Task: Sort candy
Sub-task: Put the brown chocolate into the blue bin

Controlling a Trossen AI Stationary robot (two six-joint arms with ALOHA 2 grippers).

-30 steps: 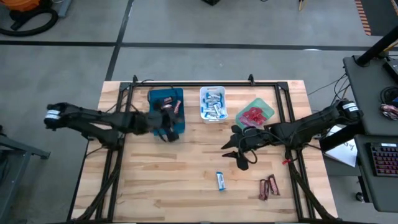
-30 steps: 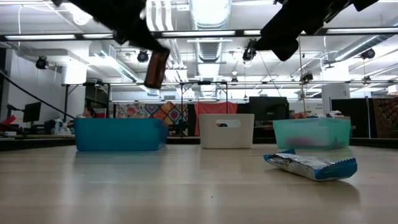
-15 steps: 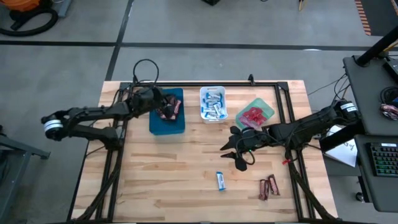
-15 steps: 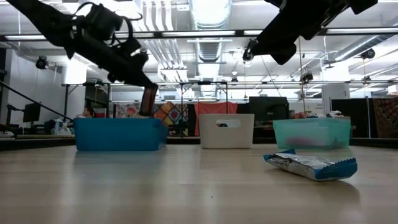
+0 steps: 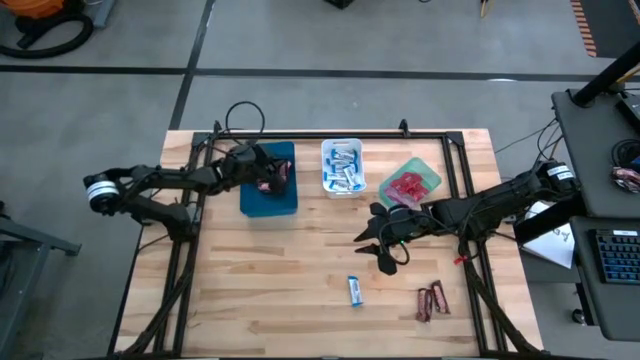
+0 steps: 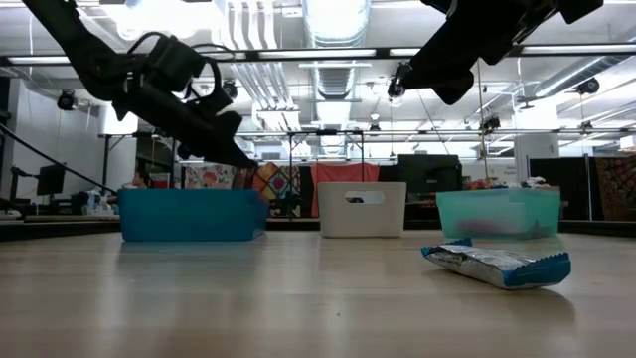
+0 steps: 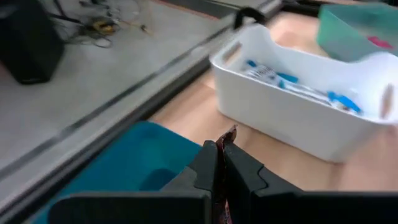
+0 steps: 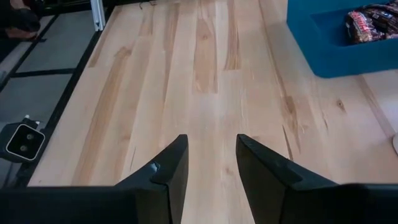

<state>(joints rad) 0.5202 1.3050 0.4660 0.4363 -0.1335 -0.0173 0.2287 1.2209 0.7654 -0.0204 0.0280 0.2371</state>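
Note:
My left gripper (image 5: pixel 266 172) reaches in from the table's left over the blue tray (image 5: pixel 268 200) and is shut on a dark brown-red candy bar (image 7: pixel 231 133). More dark bars (image 8: pixel 372 20) lie in that tray. The white tray (image 5: pixel 341 148) holds blue-and-white bars, and the green tray (image 5: pixel 428 176) holds red packets. On the table lie one blue-and-white bar (image 5: pixel 354 291) and a few dark bars (image 5: pixel 432 300). My right gripper (image 5: pixel 377 248) hangs open above the table's middle with nothing between its fingers (image 8: pixel 168 171). My left gripper pinches the dark bar between its two fingers (image 7: pixel 205 163). One wrapper end (image 7: pixel 231 131) sticks out past the fingertips. The fingers slant down from the table's left. The bar is lifted clear, above the blue tray; the rest of it is hidden by the fingers.
A black frame rail (image 5: pixel 330 135) runs along the table's far edge behind the three trays. Bare wood (image 5: pixel 270 280) stretches across the near left of the table. The loose bars lie near the front right.
My left gripper has swung toward the far edge and sunk toward the blue tray with the dark bar. In the low view the bar hung well above the tray's rim; now it is closer to the rim, but still above it.

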